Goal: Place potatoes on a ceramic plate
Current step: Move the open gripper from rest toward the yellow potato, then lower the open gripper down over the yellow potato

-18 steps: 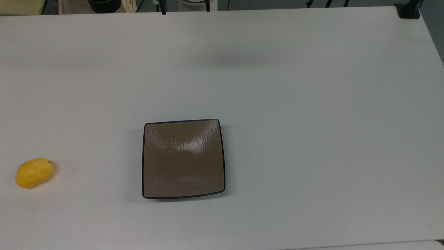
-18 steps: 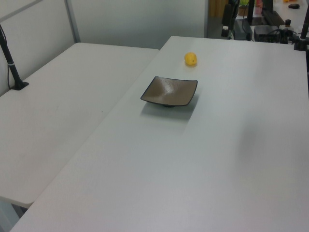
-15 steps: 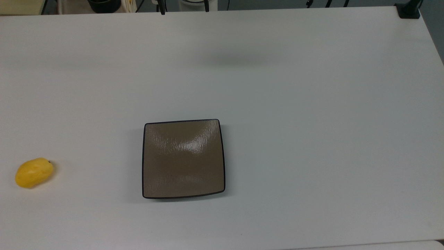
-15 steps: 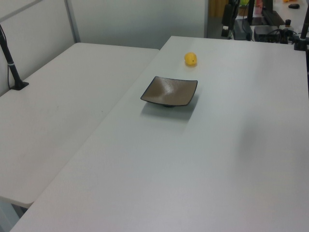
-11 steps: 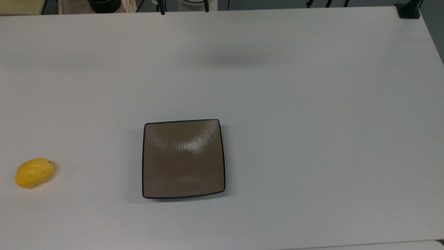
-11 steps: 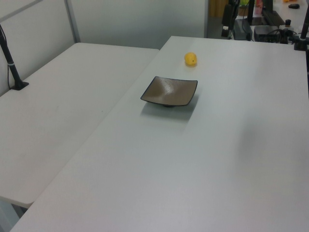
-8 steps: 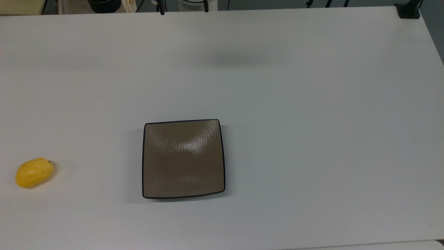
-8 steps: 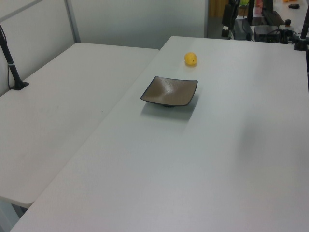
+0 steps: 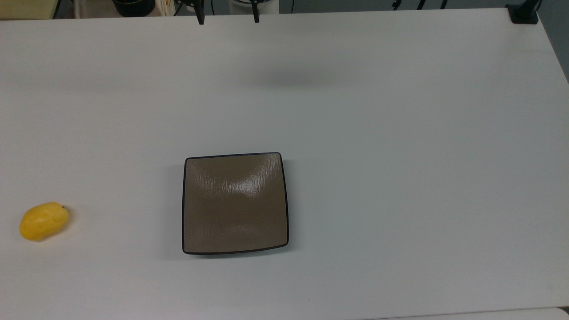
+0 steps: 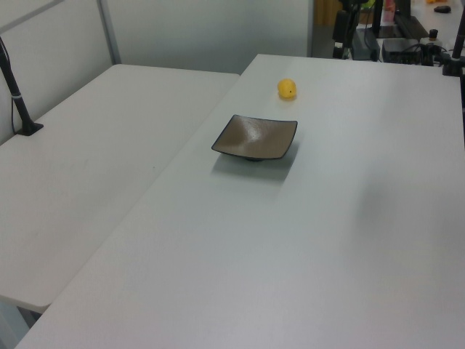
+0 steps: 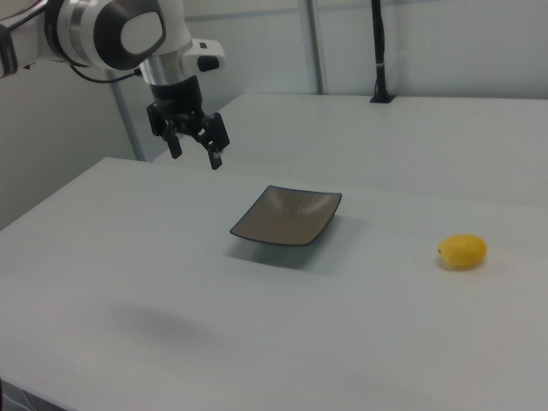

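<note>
tool (image 11: 195,156) spread wide above the table (image 11: 171,282)

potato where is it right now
The potato lies on the white table at the top view's far left, well apart from the brown plate on its right.

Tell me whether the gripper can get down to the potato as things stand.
Probably yes. The gripper hangs open above the table, holding nothing. The potato lies alone on bare tabletop, apart from the plate, with nothing over or beside it. Whether the arm stretches that far is uncertain.
</note>
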